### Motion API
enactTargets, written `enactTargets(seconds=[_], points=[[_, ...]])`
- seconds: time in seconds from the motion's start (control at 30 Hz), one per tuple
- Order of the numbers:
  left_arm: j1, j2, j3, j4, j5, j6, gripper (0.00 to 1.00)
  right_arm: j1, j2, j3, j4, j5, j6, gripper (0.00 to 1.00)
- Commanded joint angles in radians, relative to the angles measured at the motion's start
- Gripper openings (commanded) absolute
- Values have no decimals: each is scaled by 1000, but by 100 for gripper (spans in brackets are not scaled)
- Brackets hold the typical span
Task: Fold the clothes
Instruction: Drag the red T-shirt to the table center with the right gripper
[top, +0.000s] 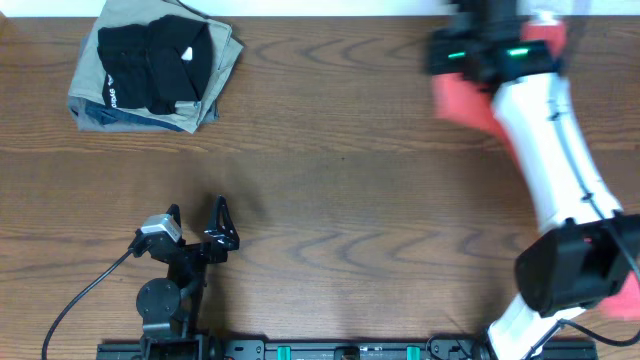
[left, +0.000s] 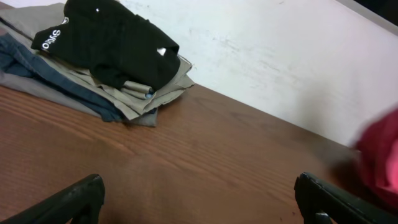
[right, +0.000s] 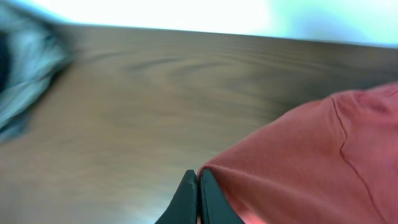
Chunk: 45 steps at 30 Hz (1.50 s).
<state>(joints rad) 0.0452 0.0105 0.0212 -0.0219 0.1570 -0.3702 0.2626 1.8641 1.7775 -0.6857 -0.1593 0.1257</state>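
Red-orange cotton T-shirt (right: 311, 155) bunched at far right of brown wooden table (top: 340, 200), under right arm. Right gripper (right: 198, 199): fingers pressed together, pinching shirt edge. Left gripper (top: 196, 215): fingers spread, holding nothing, near front left. Folded black garment (top: 155, 60) on folded khaki garment (top: 222, 70), far left corner.

The T-shirt (right: 311, 149) is coloured red-orange. The surface (top: 340, 180) is patterned with brown wood grain. A black garment (top: 150, 60) is marked with white print; khaki cloth (top: 226, 62) is seen beneath.
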Motion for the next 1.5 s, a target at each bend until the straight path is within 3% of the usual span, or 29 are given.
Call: enactTargets(seconds=[0.0, 0.17, 0.33, 0.97, 1.2, 1.23, 1.27, 1.3, 1.47], points=[[4, -6, -17, -33, 14, -2, 98, 158, 10, 9, 14, -33, 17, 1], [4, -6, -17, -33, 14, -2, 98, 352, 20, 9, 29, -32, 70, 2], [4, -6, -17, -33, 14, -2, 98, 447, 20, 9, 28, -32, 99, 2], [4, -6, -17, -33, 14, -2, 98, 501, 26, 8, -37, -130, 156, 3], [4, -6, -17, -33, 14, -2, 98, 486, 29, 8, -85, 22, 155, 51], [4, -6, -17, -33, 14, -2, 98, 475, 29, 8, -98, 62, 155, 63], [4, -6, -17, -33, 14, -2, 98, 462, 29, 8, -114, 105, 157, 86], [4, -6, -17, -33, 14, -2, 98, 447, 29, 8, -130, 142, 164, 98], [4, -6, -17, -33, 14, -2, 98, 339, 31, 6, -235, 354, 238, 99]])
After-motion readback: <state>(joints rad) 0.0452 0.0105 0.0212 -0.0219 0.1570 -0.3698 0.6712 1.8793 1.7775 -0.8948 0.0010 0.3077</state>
